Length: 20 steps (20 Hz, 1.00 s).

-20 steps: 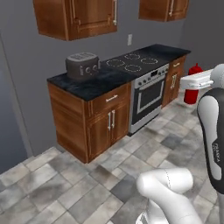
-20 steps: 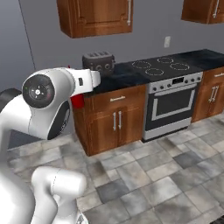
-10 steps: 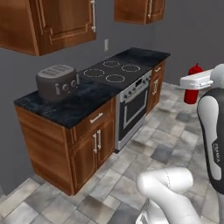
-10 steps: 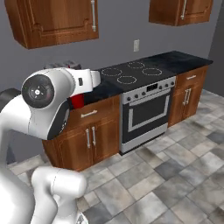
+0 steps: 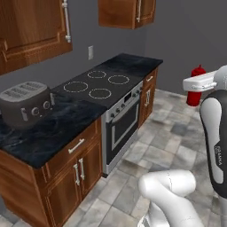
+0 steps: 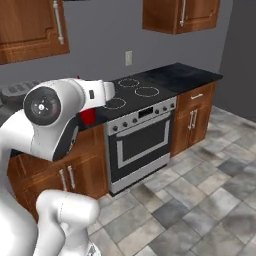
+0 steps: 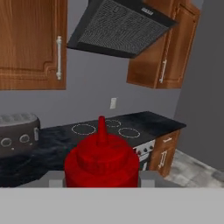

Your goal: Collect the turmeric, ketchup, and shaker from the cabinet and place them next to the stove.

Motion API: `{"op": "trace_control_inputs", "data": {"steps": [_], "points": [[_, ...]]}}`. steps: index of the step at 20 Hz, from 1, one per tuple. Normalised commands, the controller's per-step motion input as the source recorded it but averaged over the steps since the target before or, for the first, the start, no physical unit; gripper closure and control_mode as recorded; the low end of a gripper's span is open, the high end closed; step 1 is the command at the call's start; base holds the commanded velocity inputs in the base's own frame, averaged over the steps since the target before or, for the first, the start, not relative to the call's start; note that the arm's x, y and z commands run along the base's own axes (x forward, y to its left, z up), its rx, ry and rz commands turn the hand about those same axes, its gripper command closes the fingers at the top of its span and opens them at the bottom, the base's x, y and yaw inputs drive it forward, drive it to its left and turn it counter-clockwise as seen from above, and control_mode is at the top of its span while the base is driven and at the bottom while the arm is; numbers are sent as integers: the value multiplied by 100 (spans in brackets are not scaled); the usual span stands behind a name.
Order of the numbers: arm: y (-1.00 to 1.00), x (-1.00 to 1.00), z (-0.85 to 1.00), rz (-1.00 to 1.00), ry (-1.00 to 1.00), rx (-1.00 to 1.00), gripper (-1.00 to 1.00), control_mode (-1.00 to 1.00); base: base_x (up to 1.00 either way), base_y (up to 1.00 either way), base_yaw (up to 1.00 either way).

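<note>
Hand (image 7: 101, 186) looks clamped on ketchup (image 7: 101, 164), fingers hidden; light, stiff, slick plastic, best held mid-body; stove (image 7: 103, 129) at 12 o'clock in counter (image 7: 52, 151).

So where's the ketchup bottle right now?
The ketchup bottle is in the gripper, held up in the air off the stove's front right, not yet set on the counter.

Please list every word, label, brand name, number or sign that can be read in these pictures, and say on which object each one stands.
Small dark lettering runs along the robot's dark arm link: too blurred to read.
Ketchup, held in the tool: no label visible.
Toaster, stove and cabinet: no readable text; the stove's knob markings are too small to read.
</note>
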Motion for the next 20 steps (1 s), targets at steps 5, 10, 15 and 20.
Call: {"op": "trace_control_inputs", "data": {"steps": [5,10,15,20], "points": [[0,0,0,0,0,0,100,100,99,-48,1],[0,0,0,0,0,0,100,100,96,-25,9],[0,0,0,0,0,0,100,100,94,-19,12],[0,0,0,0,0,0,100,100,85,-15,20]]}}
